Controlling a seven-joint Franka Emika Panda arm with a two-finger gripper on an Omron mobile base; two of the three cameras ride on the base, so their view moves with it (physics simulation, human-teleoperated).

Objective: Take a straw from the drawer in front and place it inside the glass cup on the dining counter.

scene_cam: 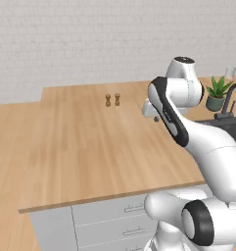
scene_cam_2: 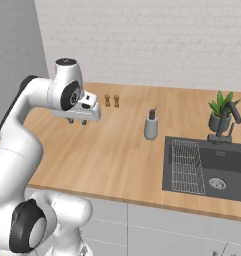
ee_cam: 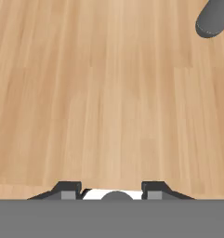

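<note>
Light wooden counter (scene_cam_2: 117, 150) beneath white brick wall (scene_cam_2: 142, 40). Gripper (scene_cam_2: 77, 121) hovering above bare wood, fingers (ee_cam: 69, 189) spread apart, nothing between them. Glass cup (scene_cam: 230, 73) at far right, behind potted plant (scene_cam_2: 220, 111). Soap bottle (scene_cam_2: 151, 125) beside sink (scene_cam_2: 212, 172).

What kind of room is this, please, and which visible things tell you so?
Most likely a kitchen. A wooden counter holds a dark sink with a faucet, a grey soap dispenser stands beside it, and drawers sit below.
</note>
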